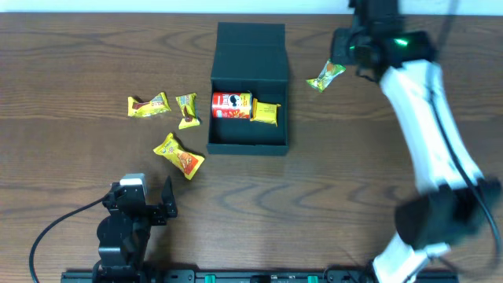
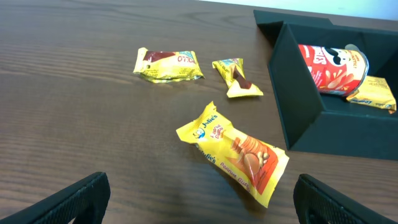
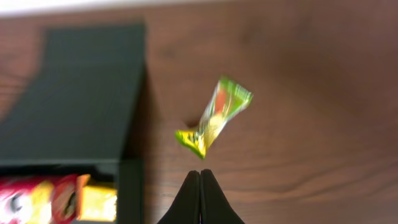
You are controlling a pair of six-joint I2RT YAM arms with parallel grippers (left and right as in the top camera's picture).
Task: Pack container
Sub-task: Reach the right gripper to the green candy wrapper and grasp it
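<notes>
The container is a dark teal box, lid flap open at the back. Inside lie a red chips can and a yellow packet. A green-yellow snack packet lies on the table right of the box. My right gripper is shut and empty, just short of that packet, and shows in the overhead view too. My left gripper is open and empty, near the front edge, with a yellow-orange packet just ahead of it.
Three packets lie left of the box: a yellow-brown one, a small twisted one and the yellow-orange one. The box's near wall stands right of the left gripper. The wooden table's far edge is behind the box.
</notes>
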